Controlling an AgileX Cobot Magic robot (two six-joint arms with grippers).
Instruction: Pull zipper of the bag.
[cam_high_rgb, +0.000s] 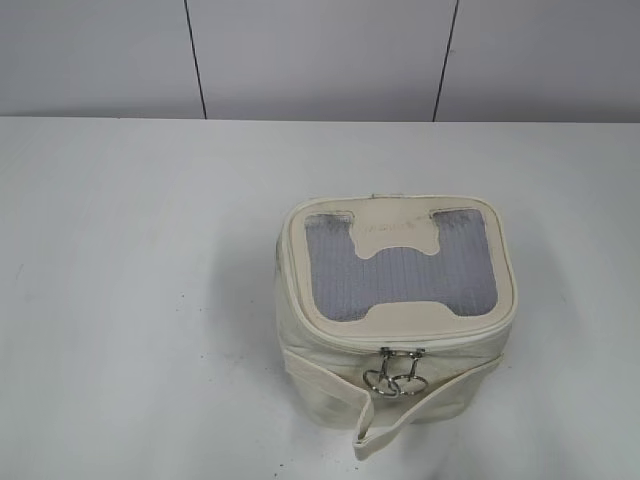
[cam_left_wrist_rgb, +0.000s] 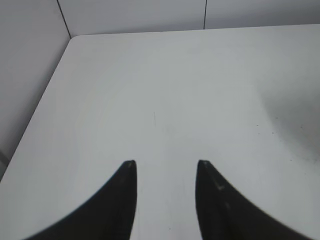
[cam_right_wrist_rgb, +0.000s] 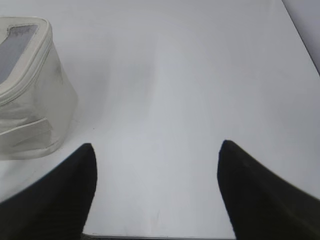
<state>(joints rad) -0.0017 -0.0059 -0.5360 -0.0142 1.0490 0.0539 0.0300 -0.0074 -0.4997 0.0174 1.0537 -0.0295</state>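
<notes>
The cream-white bag (cam_high_rgb: 330, 360) stands on the white table, right of centre near the front edge, with a grey mesh window (cam_high_rgb: 400, 275) and cream patch on its lid. The zipper (cam_high_rgb: 395, 345) runs around the lid edge. Its two silver sliders with ring pulls (cam_high_rgb: 396, 378) hang together at the front. A flat strap (cam_high_rgb: 385, 425) droops below. Neither arm shows in the exterior view. My left gripper (cam_left_wrist_rgb: 166, 162) is open over bare table. My right gripper (cam_right_wrist_rgb: 157, 145) is open and empty, with the bag (cam_right_wrist_rgb: 30, 95) at its upper left.
The white table (cam_high_rgb: 130, 300) stretches left of the bag and behind it. A grey panelled wall (cam_high_rgb: 320, 55) rises behind the table. The left wrist view shows the table's far left corner (cam_left_wrist_rgb: 75, 37).
</notes>
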